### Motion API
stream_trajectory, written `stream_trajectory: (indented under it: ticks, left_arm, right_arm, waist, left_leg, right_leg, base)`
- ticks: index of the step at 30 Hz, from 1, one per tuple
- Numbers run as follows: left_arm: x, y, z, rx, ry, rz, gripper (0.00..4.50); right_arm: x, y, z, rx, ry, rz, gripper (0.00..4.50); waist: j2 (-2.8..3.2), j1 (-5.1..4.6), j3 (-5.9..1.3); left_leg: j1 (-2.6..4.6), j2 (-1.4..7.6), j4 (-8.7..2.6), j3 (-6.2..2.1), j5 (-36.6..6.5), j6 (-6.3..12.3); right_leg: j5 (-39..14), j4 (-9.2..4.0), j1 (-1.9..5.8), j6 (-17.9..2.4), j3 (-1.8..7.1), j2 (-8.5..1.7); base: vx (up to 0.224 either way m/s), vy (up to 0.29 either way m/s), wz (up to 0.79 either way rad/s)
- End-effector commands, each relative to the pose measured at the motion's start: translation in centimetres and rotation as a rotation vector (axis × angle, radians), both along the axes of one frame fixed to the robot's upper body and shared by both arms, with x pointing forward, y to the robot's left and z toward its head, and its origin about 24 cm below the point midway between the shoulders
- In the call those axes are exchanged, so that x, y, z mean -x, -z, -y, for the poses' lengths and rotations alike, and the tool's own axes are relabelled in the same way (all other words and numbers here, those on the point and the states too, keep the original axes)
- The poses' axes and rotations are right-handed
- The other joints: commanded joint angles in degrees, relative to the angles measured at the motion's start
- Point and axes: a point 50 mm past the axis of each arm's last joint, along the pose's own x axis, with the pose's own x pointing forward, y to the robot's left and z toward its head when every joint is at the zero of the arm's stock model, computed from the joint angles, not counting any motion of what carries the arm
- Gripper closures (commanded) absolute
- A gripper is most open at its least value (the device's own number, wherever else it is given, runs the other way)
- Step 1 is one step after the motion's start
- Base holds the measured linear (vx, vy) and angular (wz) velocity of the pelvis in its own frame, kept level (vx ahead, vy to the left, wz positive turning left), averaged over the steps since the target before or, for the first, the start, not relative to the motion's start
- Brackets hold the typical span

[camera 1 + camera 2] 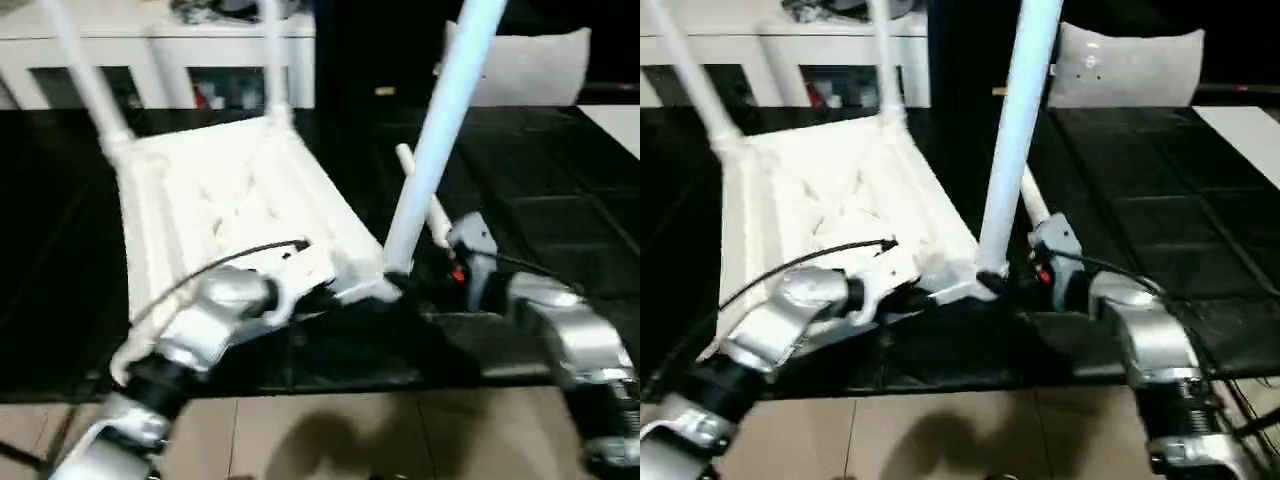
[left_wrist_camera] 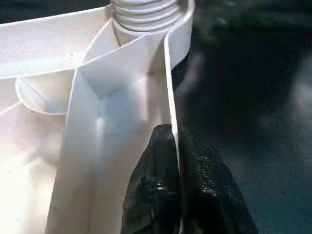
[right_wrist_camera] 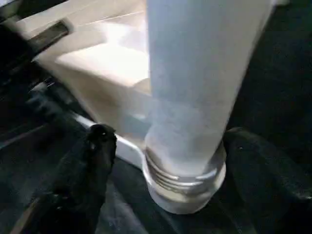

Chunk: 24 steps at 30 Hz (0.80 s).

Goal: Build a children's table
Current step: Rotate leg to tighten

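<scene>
A white plastic tabletop [image 1: 235, 205] lies upside down on a black-covered desk [image 1: 560, 200], ribbed underside up, its long axis running away from the robot and slightly tilted. Two white legs stand in its far corners, the far left leg [image 1: 85, 75] leaning outward and the far right leg [image 1: 270, 60] nearly upright. A third leg [image 1: 440, 135] rises from the near right corner, leaning to the right and away, its thick end down at the corner socket. A fourth leg [image 1: 1032, 205] lies on the desk just behind it.

The left end effector [image 2: 178, 190] is pressed together, pinching the tabletop's thin side wall near that corner; the left wrist view shows the wall between the black fingers [image 2: 153, 180] and the leg's threaded end seated in the socket. The right end effector [image 3: 170, 161] is spread around the third leg's base, a finger on either side, apart from it in the right wrist view. A white cabinet [image 1: 180, 60] stands behind the desk.
</scene>
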Motion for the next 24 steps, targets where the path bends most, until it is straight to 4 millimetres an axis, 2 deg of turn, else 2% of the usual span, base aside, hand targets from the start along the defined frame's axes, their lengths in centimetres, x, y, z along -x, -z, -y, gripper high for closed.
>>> stream_trajectory:
  ticks: [1, 3, 4, 6, 7, 8, 9, 12, 15, 18, 19, 24]
  left_arm:
    - [1.1, -0.5, 0.5, 0.014, 0.189, -0.012, 4.50]
    - [1.2, -0.5, 0.3, 0.014, 0.210, -0.020, 4.50]
    - [1.5, -0.5, -0.2, -0.017, 0.252, -0.034, 4.50]
    - [1.6, -0.4, -0.4, -0.033, 0.270, -0.041, 4.50]
    - [1.7, -0.4, -0.6, -0.046, 0.290, -0.053, 4.50]
    - [1.9, -0.5, -0.8, -0.059, 0.315, -0.062, 4.50]
    - [2.0, -0.5, -1.0, -0.064, 0.335, -0.069, 4.50]
    - [2.1, -0.5, -1.2, -0.074, 0.365, -0.074, 4.50]
    - [2.0, -0.7, -1.2, -0.075, 0.375, -0.073, 4.50]
    - [2.0, -0.7, -1.1, -0.071, 0.378, -0.073, 4.50]
    - [2.0, -0.7, -1.1, -0.070, 0.380, -0.074, 4.50]
    - [2.0, -0.7, -1.0, -0.053, 0.373, -0.076, 4.50]
  right_arm:
    - [0.3, -0.8, 0.0, -0.015, -0.099, 0.001, 0.60]
    - [0.4, -0.8, 0.0, -0.018, -0.117, -0.006, 0.96]
    - [0.6, -0.9, 0.1, -0.029, -0.159, -0.016, 0.96]
    - [0.6, -0.9, 0.1, -0.038, -0.178, -0.027, 1.02]
    - [0.8, -0.9, 0.1, -0.047, -0.208, -0.040, 1.23]
    - [1.0, -0.8, -0.1, -0.058, -0.239, -0.063, 1.23]
    - [1.2, -0.7, -0.2, -0.064, -0.262, -0.077, 1.33]
    - [1.6, -0.6, -0.4, -0.075, -0.309, -0.113, 1.49]
    - [2.1, -0.2, -0.9, -0.077, -0.357, -0.153, 1.77]
    - [2.2, -0.2, -0.9, -0.081, -0.364, -0.162, 1.93]
    - [2.2, -0.2, -0.9, -0.086, -0.366, -0.167, 2.20]
    - [2.4, -0.2, -0.9, -0.099, -0.378, -0.188, 2.37]
  waist:
    - [-0.54, 0.28, -3.64]
    - [-0.44, 0.61, -3.67]
    - [-0.81, 0.81, -3.69]
    - [-0.54, 1.32, -3.66]
    - [-0.60, 1.46, -3.66]
    - [-1.05, 1.50, -3.65]
    - [-0.81, 1.70, -3.62]
    - [-1.05, 1.79, -3.54]
    - [-0.95, 1.94, -3.57]
    - [-1.07, 2.15, -3.65]
    - [-1.06, 2.28, -3.66]
    - [-1.02, 2.50, -3.73]
  left_leg:
    - [-0.44, 1.37, -3.67, -0.02, -6.7, 5.38]
    - [-0.42, 1.54, -3.66, 0.00, -6.1, 5.41]
    - [-0.40, 1.63, -3.68, 0.06, -5.9, 5.37]
    - [-0.25, 1.72, -3.69, 0.09, -6.0, 5.16]
    - [-0.32, 1.72, -3.72, 0.08, -6.0, 4.92]
    - [-0.35, 1.72, -3.73, 0.14, -6.1, 4.94]
    - [-0.46, 1.64, -3.74, 0.10, -6.2, 5.02]
    - [-0.44, 1.64, -3.76, 0.14, -6.6, 4.67]
    - [-0.34, 1.64, -3.75, 0.15, -6.4, 4.23]
    - [-0.37, 1.64, -3.74, 0.15, -5.8, 3.99]
    - [-0.38, 1.60, -3.73, 0.15, -5.8, 3.89]
    - [-0.34, 1.60, -3.70, 0.15, -5.4, 3.75]
  right_leg:
    - [-18.1, -3.76, 3.73, -7.4, 3.66, -3.32]
    - [-16.1, -3.40, 3.68, -8.5, 3.68, -3.28]
    - [-15.5, -3.28, 3.68, -8.9, 3.70, -3.26]
    - [-15.4, -3.17, 3.58, -9.2, 3.78, -3.37]
    - [-15.5, -3.11, 3.70, -9.2, 3.80, -3.40]
    - [-15.8, -3.14, 3.76, -9.1, 3.81, -3.43]
    - [-16.3, -3.09, 3.85, -9.0, 3.81, -3.49]
    - [-18.1, -3.31, 3.77, -8.2, 3.79, -3.50]
    - [-19.1, -3.46, 3.70, -7.5, 3.79, -3.51]
    - [-18.3, -3.30, 3.73, -7.4, 3.84, -3.47]
    - [-18.6, -3.32, 3.77, -7.3, 3.83, -3.49]
    - [-18.0, -3.26, 3.76, -7.2, 3.83, -3.43]
  base:
    - [0.000, 0.000, 0.00]
    - [0.000, 0.000, 0.00]
    - [0.000, 0.000, 0.00]
    - [0.000, 0.000, 0.00]
    - [0.000, 0.000, 0.00]
    - [0.000, 0.000, 0.00]
    - [0.000, 0.000, 0.00]
    - [0.000, 0.000, 0.00]
    - [0.000, 0.000, 0.00]
    - [0.000, 0.000, 0.00]
    - [0.000, 0.000, 0.00]
    - [0.000, 0.000, 0.00]
